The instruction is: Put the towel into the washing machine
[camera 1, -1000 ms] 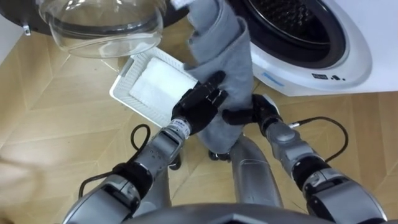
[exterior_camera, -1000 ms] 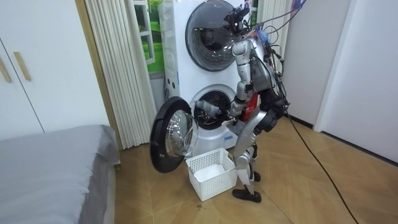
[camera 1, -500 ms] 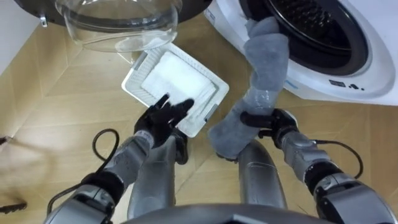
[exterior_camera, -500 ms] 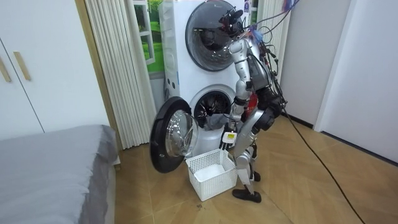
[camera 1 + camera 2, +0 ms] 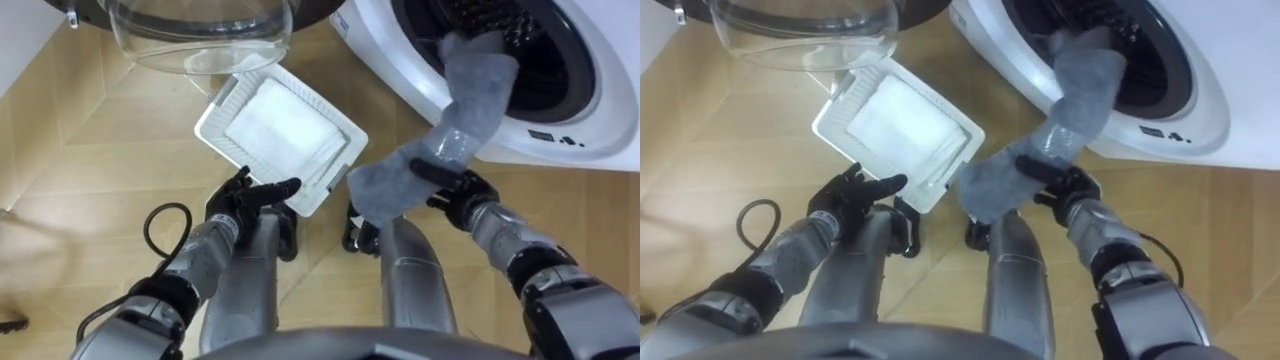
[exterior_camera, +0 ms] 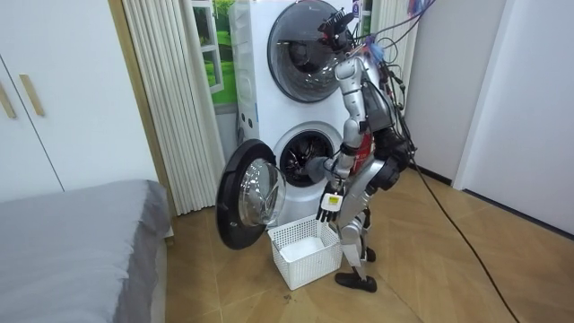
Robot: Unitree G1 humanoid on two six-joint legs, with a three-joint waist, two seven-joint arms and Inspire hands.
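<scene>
Left eye view, towel: the grey towel (image 5: 468,92) stretches from the round opening of the washing machine (image 5: 592,62), where its upper end lies over the lip, down and out to a bunched lower end above the floor (image 5: 90,180).
Left eye view, right robot hand: the right robot hand (image 5: 456,190) has its fingers curled round the towel's lower part.
Left eye view, left robot hand: the left robot hand (image 5: 246,198) is spread loosely and holds nothing, just beside the near edge of the basket (image 5: 214,116).
Left eye view, door: the glass door (image 5: 200,38) stands open above the basket.
Right eye view, towel: its upper end is in the opening and its lower part is pinched in the right robot hand.
Room view, robot: it stands facing the lower washing machine, with the open door toward the room view's left.
Room view, towel: it runs between the opening and the robot's front.
Room view, left robot hand: it hangs over the basket on the floor.
Room view, surroundings: a second machine (image 6: 303,40) is stacked on top, with a curtain (image 6: 170,99) and a bed (image 6: 72,233) at the room view's left.
</scene>
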